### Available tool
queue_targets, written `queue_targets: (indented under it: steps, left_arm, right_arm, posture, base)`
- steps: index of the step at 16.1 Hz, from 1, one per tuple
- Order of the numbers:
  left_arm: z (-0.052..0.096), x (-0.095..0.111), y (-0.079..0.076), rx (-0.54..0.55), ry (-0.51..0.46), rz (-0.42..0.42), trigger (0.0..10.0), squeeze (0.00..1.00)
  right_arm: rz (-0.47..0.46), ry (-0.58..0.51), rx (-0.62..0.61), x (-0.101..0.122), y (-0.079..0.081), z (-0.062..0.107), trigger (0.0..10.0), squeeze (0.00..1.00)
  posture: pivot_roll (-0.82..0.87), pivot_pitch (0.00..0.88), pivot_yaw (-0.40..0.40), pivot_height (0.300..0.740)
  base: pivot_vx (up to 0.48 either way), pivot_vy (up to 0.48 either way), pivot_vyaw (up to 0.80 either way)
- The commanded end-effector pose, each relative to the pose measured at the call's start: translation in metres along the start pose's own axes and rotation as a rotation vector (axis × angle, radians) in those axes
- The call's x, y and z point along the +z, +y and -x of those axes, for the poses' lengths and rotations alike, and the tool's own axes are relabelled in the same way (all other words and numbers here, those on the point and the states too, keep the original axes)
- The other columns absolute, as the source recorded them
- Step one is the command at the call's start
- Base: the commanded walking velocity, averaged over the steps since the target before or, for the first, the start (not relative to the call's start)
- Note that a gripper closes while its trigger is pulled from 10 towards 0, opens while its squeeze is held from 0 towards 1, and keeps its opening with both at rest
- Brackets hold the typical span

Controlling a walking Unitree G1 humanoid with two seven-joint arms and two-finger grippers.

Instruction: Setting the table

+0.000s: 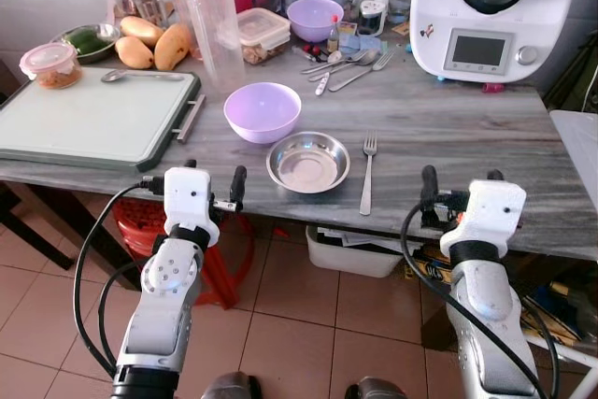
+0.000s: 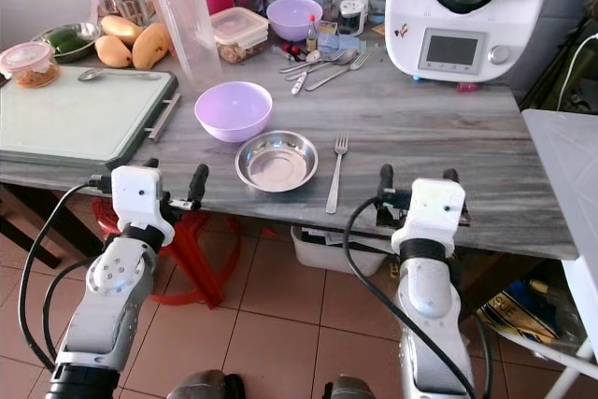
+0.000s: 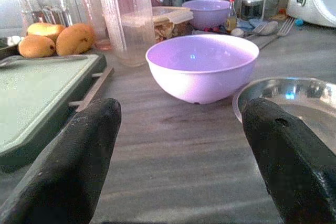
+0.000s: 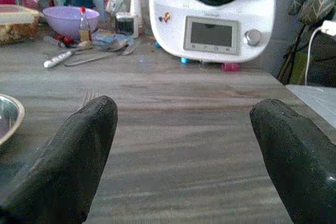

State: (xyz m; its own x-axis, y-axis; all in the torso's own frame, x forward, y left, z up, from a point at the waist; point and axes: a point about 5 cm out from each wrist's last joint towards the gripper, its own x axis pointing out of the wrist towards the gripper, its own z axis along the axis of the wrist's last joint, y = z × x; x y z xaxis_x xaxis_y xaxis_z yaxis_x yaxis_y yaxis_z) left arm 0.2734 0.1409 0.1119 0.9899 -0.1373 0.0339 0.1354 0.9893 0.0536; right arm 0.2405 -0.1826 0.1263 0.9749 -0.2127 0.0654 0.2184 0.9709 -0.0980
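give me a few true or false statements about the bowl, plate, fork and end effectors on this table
1. The fork lies on the robot's right of the steel plate. True.
2. The near purple bowl stands on the green cutting board. False: it stands on the grey table, beside the board.
3. The left end effector is shut on the fork. False: it is open and holds nothing, at the table's near edge.
4. The right end effector is open and holds nothing. True.
5. The steel plate holds food. False: it looks empty.
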Motion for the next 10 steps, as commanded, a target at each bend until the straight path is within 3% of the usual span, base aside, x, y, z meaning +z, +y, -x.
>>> queue_targets:
  steps: [1, 4, 6, 8, 10]
  left_arm:
    - [-0.0021, -0.0004, 0.0042, 0.022, 0.005, 0.001, 10.0, 0.0]
    - [-0.0033, -0.0004, 0.003, 0.009, 0.003, 0.006, 10.0, 0.0]
    - [-0.003, 0.0, 0.0033, 0.017, 0.004, 0.006, 10.0, 0.0]
    - [-0.0018, -0.0011, 0.0039, 0.018, 0.008, 0.006, 10.0, 0.0]
    - [-0.0014, -0.0017, 0.0034, 0.014, 0.013, 0.006, 10.0, 0.0]
  right_arm:
    - [-0.005, -0.007, -0.035, 0.0052, -0.0012, 0.001, 10.0, 0.0]
    - [0.049, -0.017, -0.003, 0.004, 0.0031, -0.0023, 10.0, 0.0]
    - [-0.003, 0.017, -0.024, -0.0001, 0.0017, -0.0024, 10.0, 0.0]
    - [0.039, -0.001, -0.024, 0.0029, 0.0013, -0.0036, 10.0, 0.0]
    - [0.0, 0.02, 0.025, 0.0028, 0.0059, -0.0012, 10.0, 0.0]
  posture:
    - [-0.07, 0.0, 0.045, 0.74]
    - [-0.07, 0.0, 0.04, 0.74]
    - [-0.07, 0.0, 0.037, 0.74]
    - [-0.07, 0.0, 0.037, 0.74]
    - [-0.07, 0.0, 0.037, 0.74]
  base:
    - [0.0, 0.0, 0.0]
    - [0.0, 0.0, 0.0]
    - [0.0, 0.0, 0.0]
    - [0.0, 0.0, 0.0]
    - [0.0, 0.0, 0.0]
